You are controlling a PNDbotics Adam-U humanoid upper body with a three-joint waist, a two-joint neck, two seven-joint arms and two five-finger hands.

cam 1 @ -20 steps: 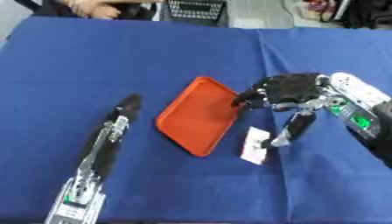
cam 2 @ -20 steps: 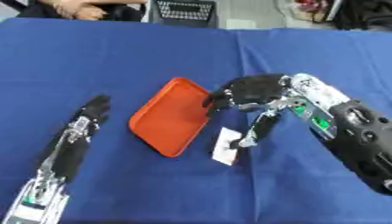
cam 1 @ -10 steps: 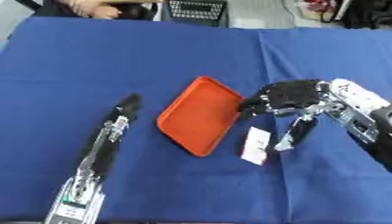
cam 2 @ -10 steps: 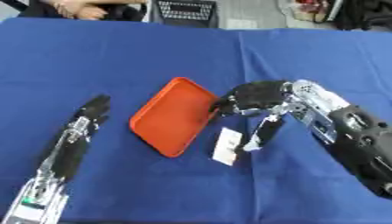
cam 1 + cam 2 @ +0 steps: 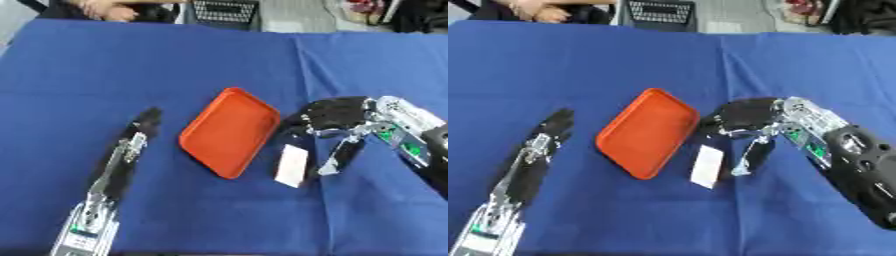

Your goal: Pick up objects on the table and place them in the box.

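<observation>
1. Your right hand (image 5: 337,116) comes in from the right and sits just right of the orange tray (image 5: 229,131), low over the blue tablecloth (image 5: 175,65).
2. Its fingers (image 5: 297,121) are curled, their tips pointing left toward the tray's right rim – whether they touch that rim, you cannot tell from either eye view.
3. The thumb (image 5: 343,155) hangs down apart from the fingers, its tip right beside the right edge of the white card (image 5: 291,165). Nothing is clamped in the hand; the card lies flat on the cloth, not gripped.
4. That white card – a small flat rectangle – lies just off the tray's lower right edge, between the tray and your thumb, its long side running roughly up and down the view.
5. The tray lies askew, its long axis slanting from upper right to lower left, and nothing shows inside it.
6. Your left hand (image 5: 144,122) is held above the cloth at the left, well apart from the tray, fingers straight and together, pointing away from you. Its arm runs back to the lower left corner.
7. At the far edge of the table stands a dark mesh basket (image 5: 226,8).
</observation>
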